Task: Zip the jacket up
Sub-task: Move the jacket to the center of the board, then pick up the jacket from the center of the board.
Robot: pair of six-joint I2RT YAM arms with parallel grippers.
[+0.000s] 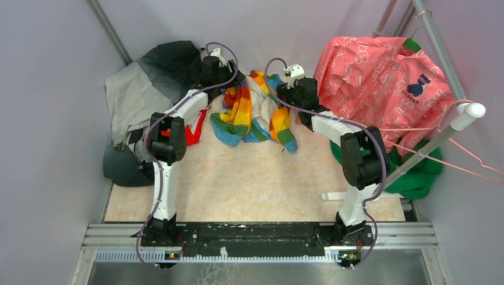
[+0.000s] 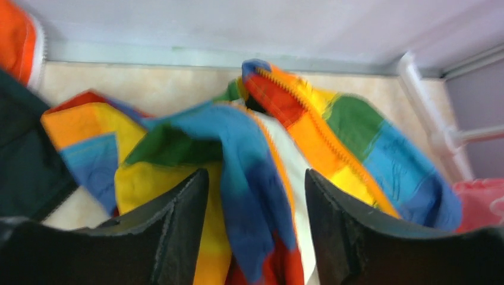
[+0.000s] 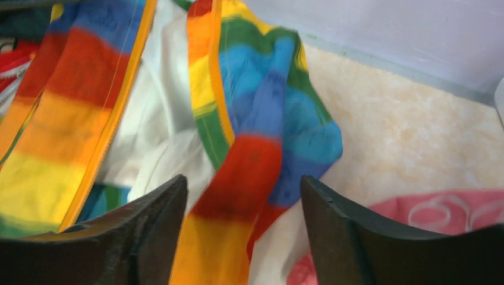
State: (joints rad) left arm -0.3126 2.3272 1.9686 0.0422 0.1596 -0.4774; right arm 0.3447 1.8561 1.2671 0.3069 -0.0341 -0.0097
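Top external: small soft rainbow-striped jacket (image 1: 239, 113) lies crumpled and unzipped at far-centre of beige table (image 1: 249, 178), long axis approx. near–far, pale lining up. Left gripper (image 2: 255, 178) & right gripper (image 3: 243, 184): jaws wide apart over fabric, nothing clamped.

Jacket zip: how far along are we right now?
Nothing zipped yet. The jacket lies open, pale lining showing and its orange zipper edges apart. In hand: left gripper and right gripper are both open over the fabric, gripping nothing. Still to do: grasp both sides, join the zipper ends, pull it closed.
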